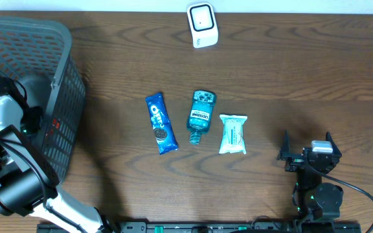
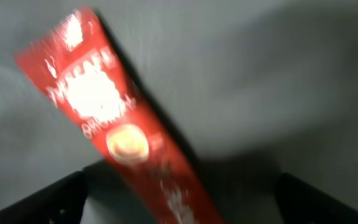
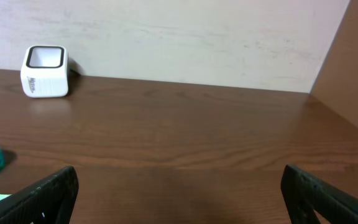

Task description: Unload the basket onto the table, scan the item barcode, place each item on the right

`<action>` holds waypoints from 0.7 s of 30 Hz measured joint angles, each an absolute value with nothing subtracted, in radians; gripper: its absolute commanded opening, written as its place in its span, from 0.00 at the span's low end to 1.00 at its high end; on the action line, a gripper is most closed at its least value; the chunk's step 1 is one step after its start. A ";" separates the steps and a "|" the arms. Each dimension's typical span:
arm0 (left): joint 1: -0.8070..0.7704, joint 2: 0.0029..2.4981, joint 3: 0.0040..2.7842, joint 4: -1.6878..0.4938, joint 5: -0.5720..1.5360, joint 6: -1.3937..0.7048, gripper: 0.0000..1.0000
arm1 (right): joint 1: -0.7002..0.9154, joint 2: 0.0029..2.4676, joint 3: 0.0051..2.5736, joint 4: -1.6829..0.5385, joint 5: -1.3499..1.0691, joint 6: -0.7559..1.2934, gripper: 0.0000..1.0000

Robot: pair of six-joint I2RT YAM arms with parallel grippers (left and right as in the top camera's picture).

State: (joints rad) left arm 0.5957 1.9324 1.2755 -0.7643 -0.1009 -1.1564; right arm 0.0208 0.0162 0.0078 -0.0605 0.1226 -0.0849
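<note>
Basket [image 1: 70,71]: left end of the worktop [image 1: 290,71].
My left jaws [image 2: 179,183]: spread wide over the basket, gripping nothing.
Red packet [image 2: 98,93]: blurred, slanting between my left jaws, touching neither.
Oreo pack [image 1: 160,123], Listerine bottle [image 1: 200,115], wipes pack [image 1: 232,134]: side by side mid-worktop, none touching.
Barcode scanner [image 1: 203,24]: far edge, behind the bottle.
My right jaws [image 3: 179,193]: wide open, empty, right of the wipes pack.

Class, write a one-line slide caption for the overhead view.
Oreo pack, mouthwash bottle and wipes packet lie in a row before the white scanner; left arm reaches into the grey basket.
</note>
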 measured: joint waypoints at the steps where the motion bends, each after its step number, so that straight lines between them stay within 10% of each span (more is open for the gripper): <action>1: 0.596 1.932 1.277 -0.770 -0.076 -1.155 1.00 | 0.021 0.016 0.008 -0.060 0.123 -0.085 0.99; 21: 0.604 1.929 1.282 -0.888 0.174 -1.349 0.96 | 0.021 0.016 0.008 -0.060 0.123 -0.085 0.99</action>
